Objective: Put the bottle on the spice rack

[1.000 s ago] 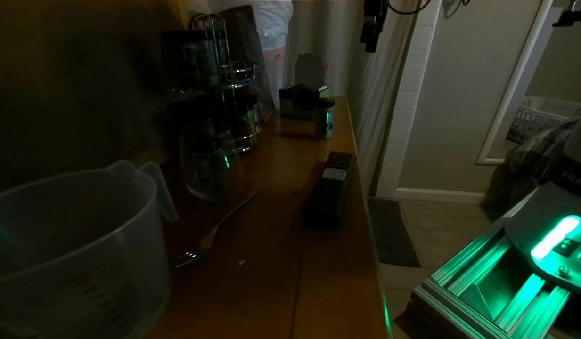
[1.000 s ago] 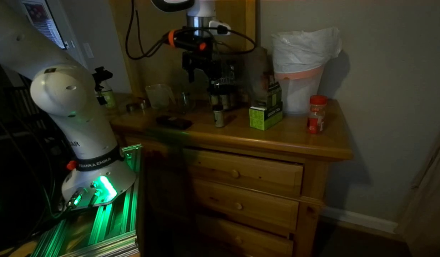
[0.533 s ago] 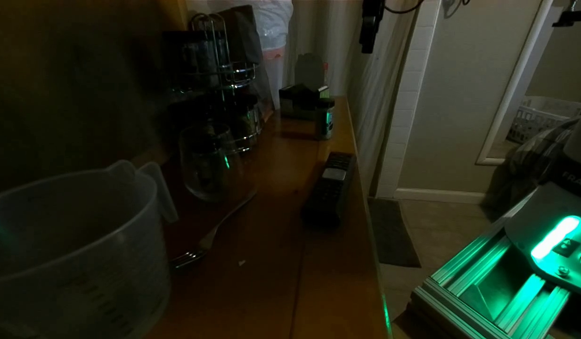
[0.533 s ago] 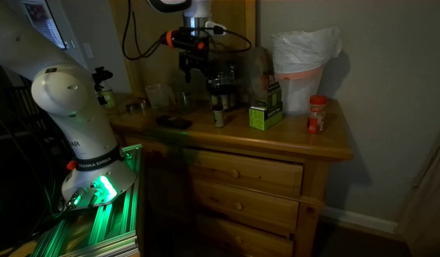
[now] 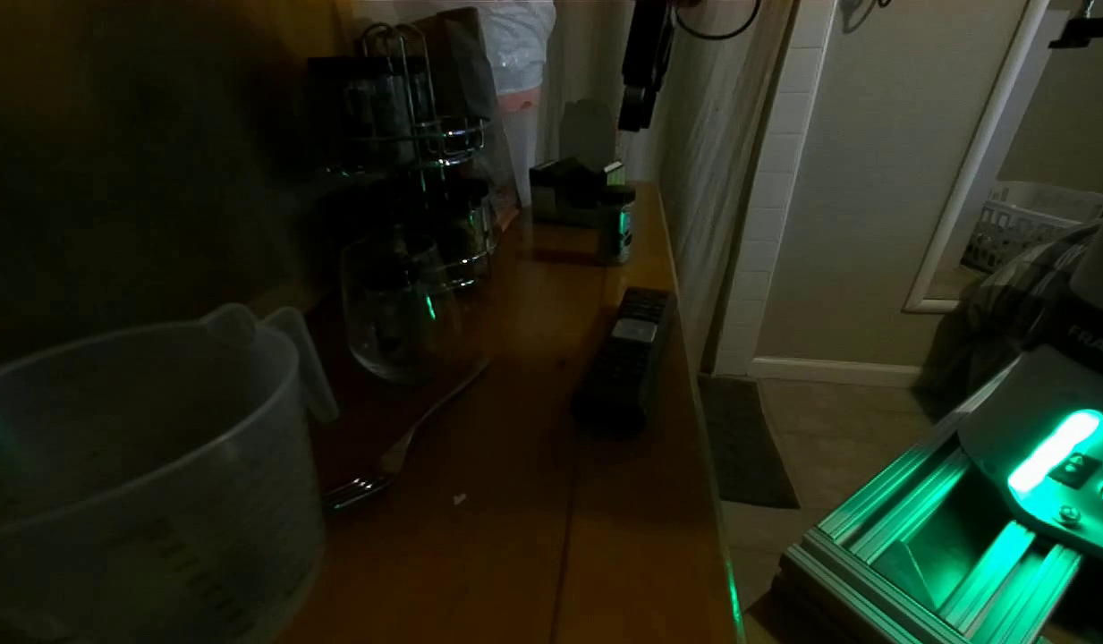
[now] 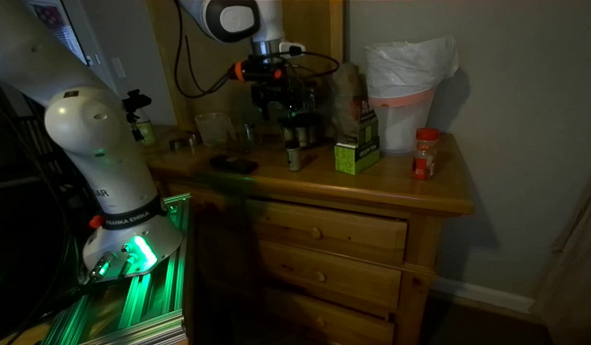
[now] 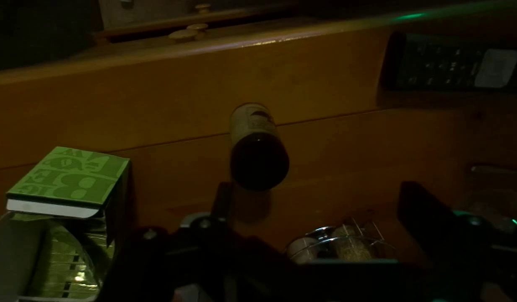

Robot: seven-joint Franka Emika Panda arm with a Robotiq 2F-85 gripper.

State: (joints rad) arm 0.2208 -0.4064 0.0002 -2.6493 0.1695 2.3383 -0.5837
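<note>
Nearest in an exterior view, a translucent jug [image 5: 247, 501] stands toward the back edge of the counter [image 5: 497, 572], with a fork [image 5: 396, 451] lying close beside it. Past that come a stemless glass [image 5: 390, 331], also toward the back edge, and a dark handset [image 5: 624, 367] with keys lying by the front edge. Farther along, near the back edge, rises the spice rack [image 5: 444, 164], jars [image 5: 468, 224] on its levels. The bottle [image 7: 257, 147], dark-capped, stands upright on the counter close to the front edge, apart from the rack. Higher than the bottle hang the fingers [image 7: 424, 218], released and spread wide; in the wrist view the bottle shows just beyond the tip of one. Beyond sit a green tea box [image 6: 356, 157], a red-lidded jar [image 6: 424, 153] toward the far front corner, and a pail [image 6: 401, 124] draped with a white bag [image 6: 410, 69] near the far back corner.
</note>
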